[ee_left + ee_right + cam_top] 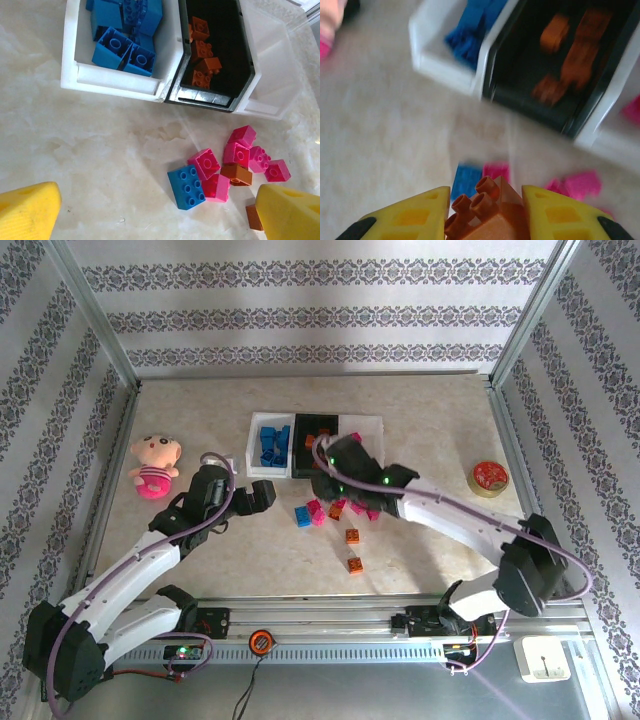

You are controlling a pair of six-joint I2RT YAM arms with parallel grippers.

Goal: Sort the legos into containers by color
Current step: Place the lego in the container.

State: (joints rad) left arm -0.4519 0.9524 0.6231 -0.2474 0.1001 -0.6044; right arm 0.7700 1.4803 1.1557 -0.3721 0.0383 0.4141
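Observation:
Three containers stand side by side: a white tray (268, 445) of blue legos (122, 47), a black tray (312, 445) holding orange legos (202, 52), and a white tray (370, 430) with a pink lego (355, 437). In front of them lie loose legos: a blue brick (186, 186), several pink bricks (240, 152), and orange ones (352, 536). My right gripper (487, 202) is shut on an orange brick (490, 215), raised above the loose pile just in front of the black tray. The left gripper (157, 215) is open, hovering left of the blue brick.
A pink plush doll (153, 465) lies at the left of the table. A red tape roll (489, 477) sits at the right. Another orange brick (355, 565) lies nearer the front edge. Metal frame rails bound the table.

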